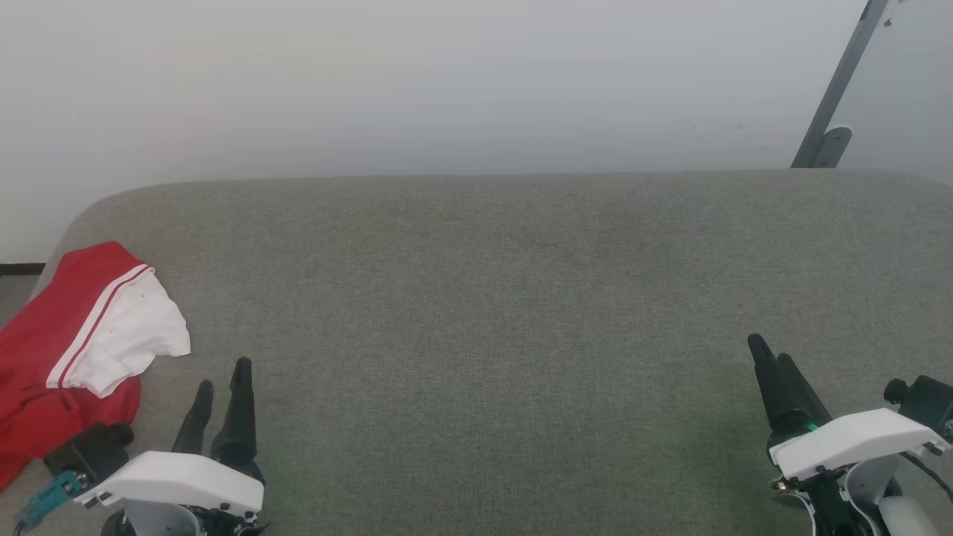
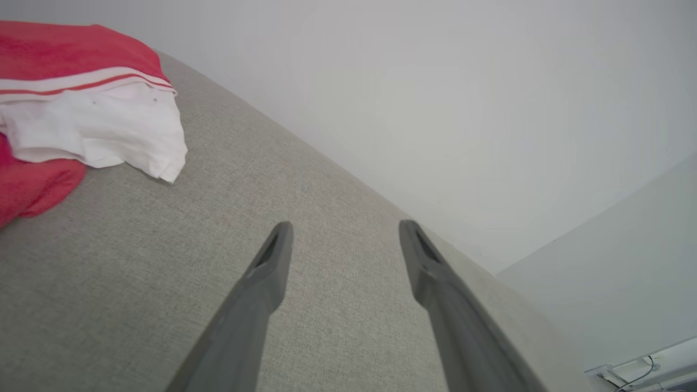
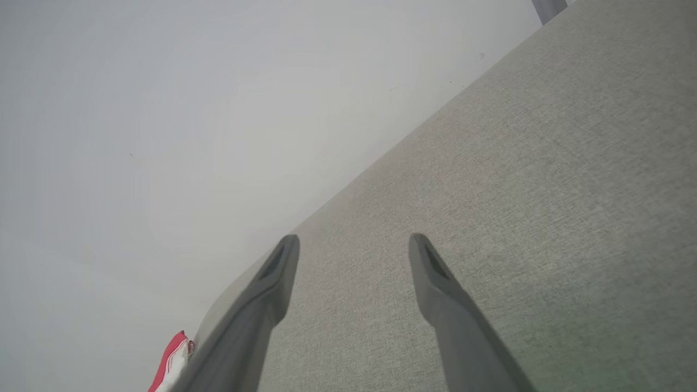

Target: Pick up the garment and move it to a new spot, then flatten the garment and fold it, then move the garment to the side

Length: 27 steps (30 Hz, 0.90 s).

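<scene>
- The garment (image 1: 67, 350) lies bunched at the left edge of the grey padded surface (image 1: 484, 298), one white sleeve on top
- Left gripper (image 1: 223, 376) sits just beside it, fingers spread, holding nothing
- Right gripper (image 1: 769, 350) is well apart, also spread and empty
- Judging by the crumpled heap, lifting, flattening and folding all remain

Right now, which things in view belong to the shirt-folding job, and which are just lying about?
Job:
- shirt, bunched at the pad's left edge
- left claw, open, empty
- right claw, open, empty

Just there:
- pad, the grey surface under everything
- strut, a metal one at the far right by the wall
</scene>
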{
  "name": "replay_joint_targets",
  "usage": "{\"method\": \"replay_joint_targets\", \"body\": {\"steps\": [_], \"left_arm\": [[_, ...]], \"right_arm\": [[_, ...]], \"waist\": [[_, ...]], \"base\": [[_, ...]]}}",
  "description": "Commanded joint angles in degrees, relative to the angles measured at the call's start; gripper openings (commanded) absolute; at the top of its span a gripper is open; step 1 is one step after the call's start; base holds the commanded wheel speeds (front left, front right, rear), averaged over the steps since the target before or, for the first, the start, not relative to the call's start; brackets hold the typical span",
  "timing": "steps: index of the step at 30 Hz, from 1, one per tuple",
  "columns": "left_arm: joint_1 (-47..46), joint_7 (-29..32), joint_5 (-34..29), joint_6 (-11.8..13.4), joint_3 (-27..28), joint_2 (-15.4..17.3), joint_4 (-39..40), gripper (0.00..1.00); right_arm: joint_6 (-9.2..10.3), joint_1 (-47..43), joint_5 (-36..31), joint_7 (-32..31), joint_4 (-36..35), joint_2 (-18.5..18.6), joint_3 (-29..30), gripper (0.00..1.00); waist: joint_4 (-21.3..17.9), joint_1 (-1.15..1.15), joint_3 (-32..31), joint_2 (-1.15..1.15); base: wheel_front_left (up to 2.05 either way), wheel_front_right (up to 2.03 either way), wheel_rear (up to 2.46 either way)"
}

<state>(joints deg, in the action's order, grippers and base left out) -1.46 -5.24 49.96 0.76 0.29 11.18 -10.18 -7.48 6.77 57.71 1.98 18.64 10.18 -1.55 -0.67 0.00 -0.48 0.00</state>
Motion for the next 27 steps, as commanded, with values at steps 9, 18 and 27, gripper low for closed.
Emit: {"method": "replay_joint_targets", "body": {"steps": [9,18,27], "left_arm": [[0.3,-2.0,-7.5,0.0,0.5,0.7,1.7,1.00],[0.9,-3.3,-12.5,-0.1,0.7,0.5,2.7,1.00],[1.8,-4.6,-18.1,-0.1,0.7,0.4,3.3,1.00]], "right_arm": [[-0.01,1.4,-5.4,1.5,-0.7,1.5,-0.8,1.00],[-0.01,1.3,-9.0,2.5,-0.9,2.2,-1.3,1.00],[-0.01,1.2,-12.8,3.5,-1.1,2.8,-1.9,1.00]], "waist": [[-0.3,0.00,-0.1,0.00],[-0.4,0.00,-0.3,0.00],[-0.5,0.00,-0.3,0.00]], "base": [[0.00,0.00,0.00],[0.00,0.00,0.00],[0.00,0.00,0.00]]}}
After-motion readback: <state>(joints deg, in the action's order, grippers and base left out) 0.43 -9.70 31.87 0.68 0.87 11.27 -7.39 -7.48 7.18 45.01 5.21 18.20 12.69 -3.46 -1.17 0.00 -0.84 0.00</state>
